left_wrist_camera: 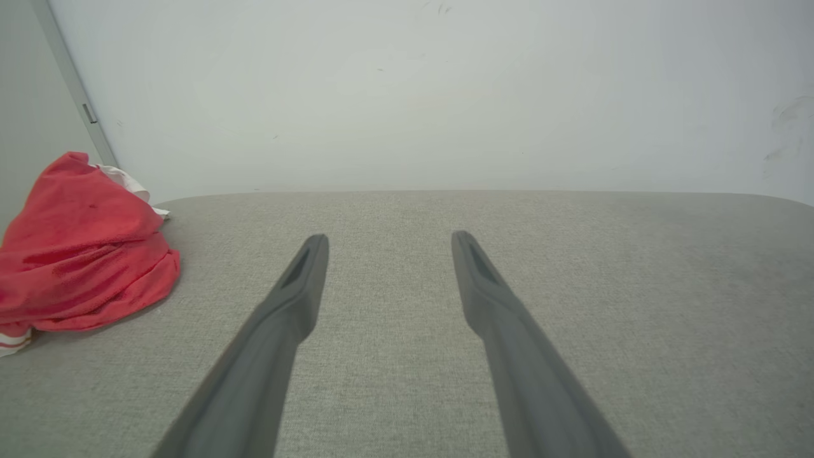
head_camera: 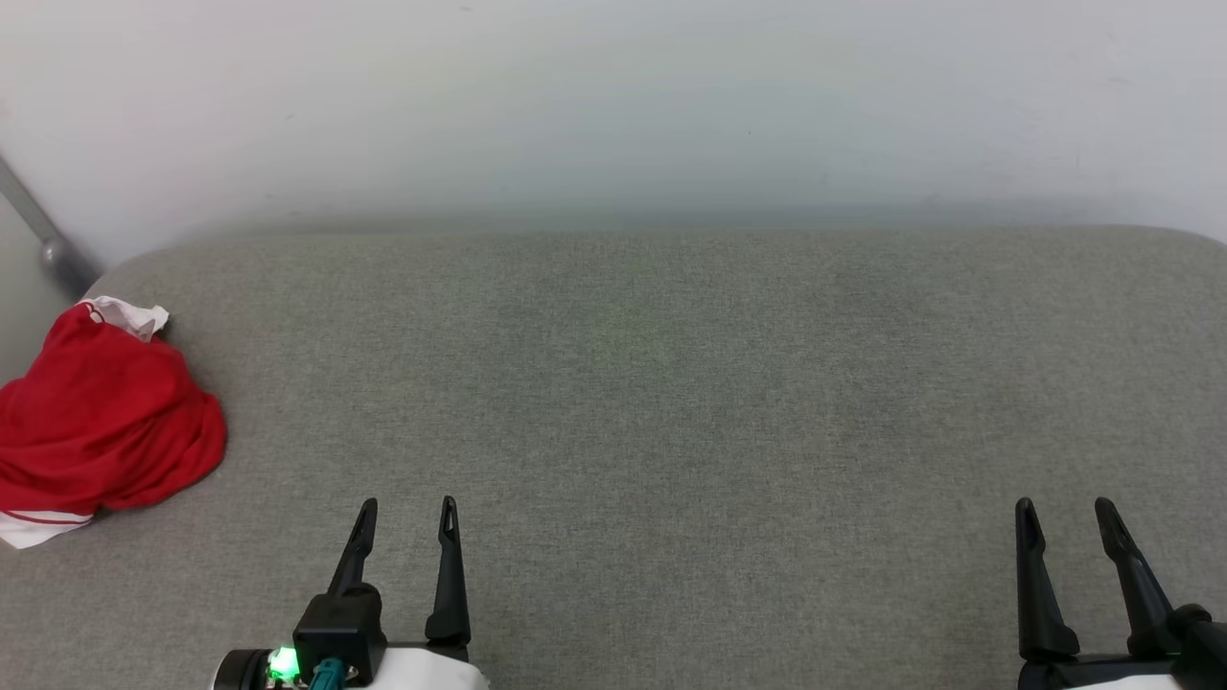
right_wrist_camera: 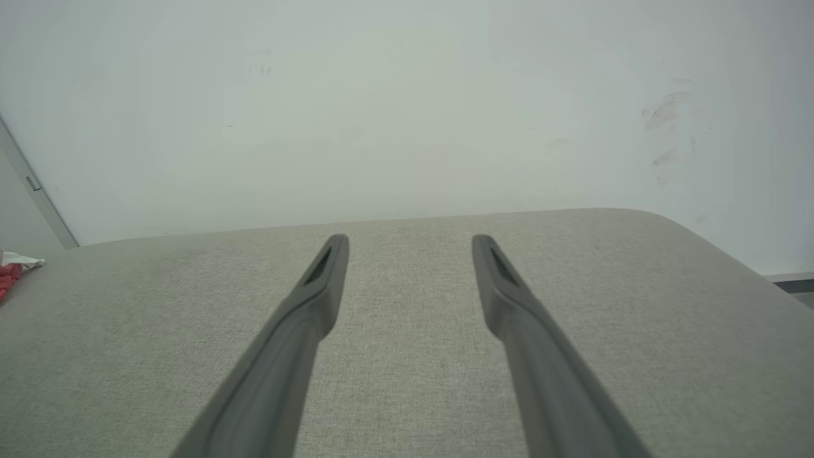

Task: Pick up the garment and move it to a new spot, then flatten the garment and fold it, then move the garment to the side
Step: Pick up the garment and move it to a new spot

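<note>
The garment [head_camera: 105, 422] lies bunched in a loose red heap at the far left edge of the grey fabric-covered tabletop [head_camera: 671, 383]. A crumpled white piece shows at its far end, and a white hem with a red stripe at its near end; no print is visible. In the left wrist view the garment [left_wrist_camera: 82, 248] sits to the left of the fingers, well apart from them.

A plain white wall [head_camera: 613, 96] rises behind the tabletop, and a grey metal bar [head_camera: 38, 230] slants down near the garment's far corner. Nothing lies between the claws and the garment.

The left claw [head_camera: 409, 503] hovers low at the near edge, fingers spread wide and pointing at the wall, holding nothing. The right claw [head_camera: 1063, 503] sits far to the right, equally wide open and empty.
</note>
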Robot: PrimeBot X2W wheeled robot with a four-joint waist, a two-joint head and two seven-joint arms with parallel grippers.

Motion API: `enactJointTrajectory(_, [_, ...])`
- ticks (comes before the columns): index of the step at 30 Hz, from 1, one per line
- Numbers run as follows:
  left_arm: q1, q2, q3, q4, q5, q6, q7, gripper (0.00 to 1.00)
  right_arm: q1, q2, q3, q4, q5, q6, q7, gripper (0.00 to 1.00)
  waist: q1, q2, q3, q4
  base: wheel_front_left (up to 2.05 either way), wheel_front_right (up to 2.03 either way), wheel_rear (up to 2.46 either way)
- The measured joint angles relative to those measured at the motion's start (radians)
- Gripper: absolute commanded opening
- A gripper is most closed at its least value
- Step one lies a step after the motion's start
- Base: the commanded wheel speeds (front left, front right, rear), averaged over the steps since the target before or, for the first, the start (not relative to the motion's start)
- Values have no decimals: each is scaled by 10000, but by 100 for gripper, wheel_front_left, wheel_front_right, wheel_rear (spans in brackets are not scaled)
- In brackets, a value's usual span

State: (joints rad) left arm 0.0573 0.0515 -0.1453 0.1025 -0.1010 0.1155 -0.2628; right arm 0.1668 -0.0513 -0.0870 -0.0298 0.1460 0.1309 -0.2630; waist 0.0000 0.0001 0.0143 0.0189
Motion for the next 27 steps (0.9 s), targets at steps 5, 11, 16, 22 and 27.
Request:
enactJointTrajectory(5, [0, -2, -13, 17, 0, 19, 0, 100, 2, 0, 17, 0, 15, 0, -2, 100, 0, 0, 3, 38, 0, 0, 0])
enactJointTrajectory(11, [0, -2, -17, 31, 15, 79, 0, 100, 9, 0, 29, 0, 15, 0, 0, 100, 0, -1, 5, 98, 0, 0, 0])
enactJointTrajectory(16, [-7, -4, -6, 81, 92, 167, 0, 100, 28, -2, -2, -12, 12, 0, -2, 100, 0, 0, 6, 268, 0, 0, 0])
enactJointTrajectory(22, [-49, -6, 38, 109, 128, 257, -2, 100, 89, 0, -6, -48, -33, 0, -2, 100, 0, -1, 7, 731, 0, 0, 0])
enactJointTrajectory(27, [-56, -4, 94, 105, 128, 351, -2, 100, 147, -2, -12, -104, -61, 0, -2, 100, 0, 0, 36, 1281, 0, 0, 0])
